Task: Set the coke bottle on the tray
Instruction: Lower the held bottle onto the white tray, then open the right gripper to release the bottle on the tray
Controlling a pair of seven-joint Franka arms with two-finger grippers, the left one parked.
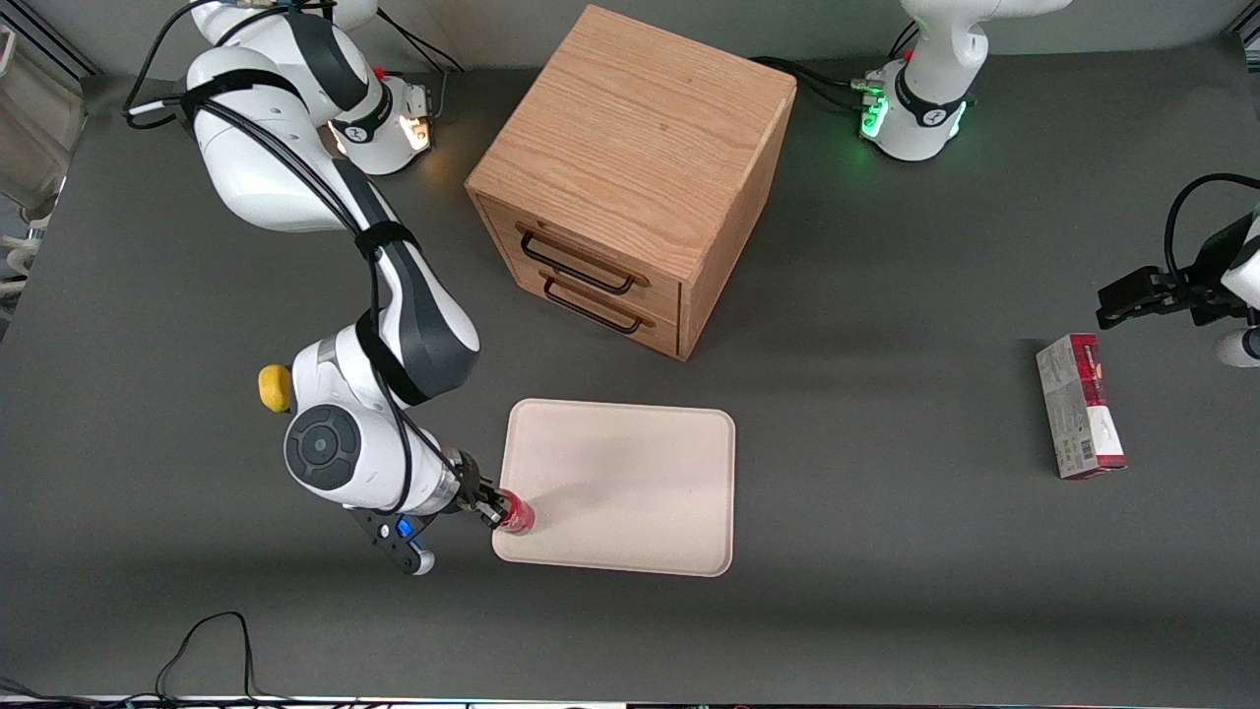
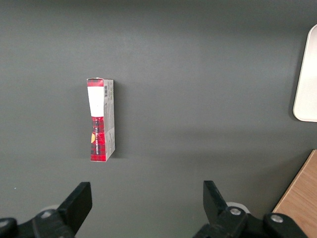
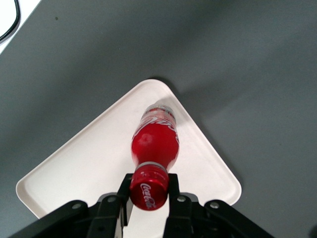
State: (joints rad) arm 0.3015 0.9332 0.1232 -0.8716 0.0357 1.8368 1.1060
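Gripper: the right arm's black two-finger gripper (image 3: 149,191) clamped the cap of the small glossy red coke bottle (image 3: 154,141).
Bottle: stood upright on the near corner of the flat cream-white rectangular tray (image 1: 630,473), toward the working arm's end.

One bottle (image 1: 516,513), one tray (image 1: 630,483), one carton (image 1: 1079,405), one wooden cabinet (image 1: 630,167) with two drawers, and one claw (image 1: 489,506) gripping the bottle over the tray's corner.

Gripper (image 1: 489,508) with coke bottle (image 1: 516,514) overhangs tray (image 1: 630,473) corner (drawer cabinet (image 1: 630,177) well apart).
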